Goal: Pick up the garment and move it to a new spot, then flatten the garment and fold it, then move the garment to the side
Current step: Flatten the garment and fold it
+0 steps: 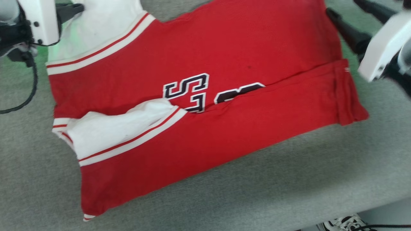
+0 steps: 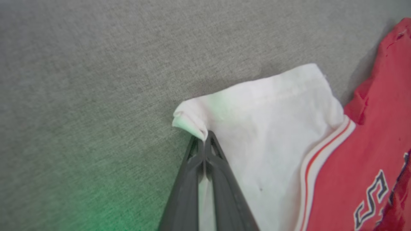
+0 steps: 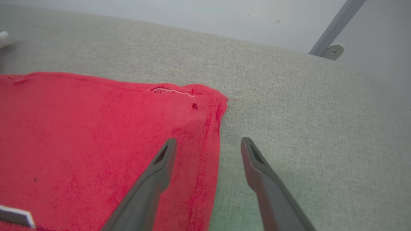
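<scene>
Grey woven table covering is being catalogued as the work surface; beyond its near edge, at the lower right of the head view, part of a white-and-black shoe is being shown.

Item, the garment: a bright red shirt is being displayed lying flat on the covering, across the middle of the head view. Its nearer long side is being shown folded in over the front, so that a white sleeve edged with red-and-white striped trim is being carried onto the red panel and black, white-outlined lettering is being partly hidden under the fold.

Farther sleeve: white, it is being shown spread on the covering at the far left. Its outer corner is being pinched by the left gripper, whose two dark fingers are being pressed together on a small bunched tuck of white cloth. A green glow is being cast on the covering beside them, and a black cable is being seen looping below that wrist.

Right gripper: its fingers are being held wide apart with nothing clamped between them, one over the red far-right corner, the other over bare covering just beside the hem. Contact with the cloth cannot be told.

Farthest, a pale wall and a grey metal strut are being shown behind the table.
</scene>
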You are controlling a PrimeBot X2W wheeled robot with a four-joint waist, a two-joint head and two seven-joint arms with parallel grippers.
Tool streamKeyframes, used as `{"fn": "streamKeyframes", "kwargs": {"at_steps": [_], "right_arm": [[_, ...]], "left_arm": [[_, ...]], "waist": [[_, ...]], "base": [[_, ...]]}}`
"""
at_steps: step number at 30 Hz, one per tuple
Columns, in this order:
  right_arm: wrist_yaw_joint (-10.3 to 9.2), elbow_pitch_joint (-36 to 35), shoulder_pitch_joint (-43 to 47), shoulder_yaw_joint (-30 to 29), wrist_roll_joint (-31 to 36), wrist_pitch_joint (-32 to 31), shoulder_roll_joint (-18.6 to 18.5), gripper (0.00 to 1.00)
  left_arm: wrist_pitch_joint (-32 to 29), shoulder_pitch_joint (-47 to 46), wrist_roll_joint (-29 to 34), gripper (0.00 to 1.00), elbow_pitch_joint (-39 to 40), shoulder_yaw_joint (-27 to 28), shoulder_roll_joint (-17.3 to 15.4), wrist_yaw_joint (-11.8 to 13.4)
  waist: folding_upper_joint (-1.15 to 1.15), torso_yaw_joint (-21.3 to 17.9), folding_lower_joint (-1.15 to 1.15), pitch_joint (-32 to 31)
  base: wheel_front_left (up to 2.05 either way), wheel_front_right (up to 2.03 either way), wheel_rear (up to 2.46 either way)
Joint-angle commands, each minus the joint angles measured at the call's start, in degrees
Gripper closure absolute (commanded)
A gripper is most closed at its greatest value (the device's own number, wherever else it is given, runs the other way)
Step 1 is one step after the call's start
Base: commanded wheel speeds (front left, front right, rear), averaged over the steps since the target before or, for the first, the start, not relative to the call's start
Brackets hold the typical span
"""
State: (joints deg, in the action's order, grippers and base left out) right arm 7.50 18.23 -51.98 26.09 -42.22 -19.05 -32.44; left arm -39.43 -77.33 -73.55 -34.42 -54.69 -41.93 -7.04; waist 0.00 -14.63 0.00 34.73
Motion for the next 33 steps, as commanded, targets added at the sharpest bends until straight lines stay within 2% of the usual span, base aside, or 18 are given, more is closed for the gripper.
{"fn": "streamKeyframes", "kwargs": {"at_steps": [1, 5, 10, 16, 17, 18, 21, 27, 33], "right_arm": [[-0.01, 2.15, -2.59, 1.11, -1.23, -2.96, -0.48, 0.0], [-0.02, 7.34, -8.25, 2.32, -3.49, -8.28, -1.0, 0.0], [-0.02, 12.15, -13.65, 6.81, -7.09, -16.31, -1.36, 0.0], [-0.02, 15.6, -16.11, 10.09, -9.71, -18.29, -0.76, 0.0], [-0.01, 15.77, -16.34, 10.71, -10.1, -18.23, -0.88, 0.52], [-0.01, 15.96, -16.5, 11.36, -10.46, -18.29, -1.01, 1.0], [-0.02, 16.1, -16.82, 12.53, -11.69, -17.3, -1.8, 1.0], [-0.02, 15.9, -16.49, 13.63, -11.89, -11.54, -4.42, 1.0], [-0.02, 13.43, -12.03, 14.0, -12.77, -5.57, -8.76, 1.0]], "left_arm": [[0.15, -0.02, 0.72, 1.0, 0.05, -0.77, 0.8, -0.16], [0.94, -0.95, 1.14, 1.0, 0.75, -1.25, 2.24, -0.44], [1.77, -1.98, 0.64, 1.0, 2.37, -2.2, 4.06, -0.5], [3.25, -2.39, 0.03, 1.0, 4.16, -3.53, 5.04, -0.52], [3.53, -2.46, -0.24, 1.0, 4.33, -3.7, 5.18, -0.52], [3.97, -2.54, -0.43, 1.0, 4.52, -3.84, 5.27, -0.52], [5.82, -2.39, -1.5, 1.0, 5.1, -3.63, 5.38, -0.53], [11.94, -0.78, -4.29, 1.0, 7.35, -2.26, 5.27, -0.53], [19.14, 4.48, -6.88, 1.0, 16.22, -2.44, 2.15, -0.54]], "waist": [[0.0, 1.59, 0.0, 0.99], [0.0, 3.16, 0.0, 1.9], [0.0, 4.94, 0.0, 3.0], [0.0, 6.24, 0.0, 3.83], [0.0, 6.42, 0.0, 3.87], [0.0, 6.61, 0.0, 3.88], [0.0, 7.27, 0.0, 3.44], [0.0, 8.69, 0.0, -0.12], [0.0, 10.71, 0.0, -6.17]], "base": [[0.0, 0.0, 0.0], [0.0, 0.0, 0.0], [0.0, 0.0, 0.0], [0.0, 0.0, 0.0], [0.0, 0.0, 0.0], [0.0, 0.0, 0.0], [0.0, 0.0, 0.0], [0.0, 0.0, 0.0], [0.0, 0.0, 0.0]]}}
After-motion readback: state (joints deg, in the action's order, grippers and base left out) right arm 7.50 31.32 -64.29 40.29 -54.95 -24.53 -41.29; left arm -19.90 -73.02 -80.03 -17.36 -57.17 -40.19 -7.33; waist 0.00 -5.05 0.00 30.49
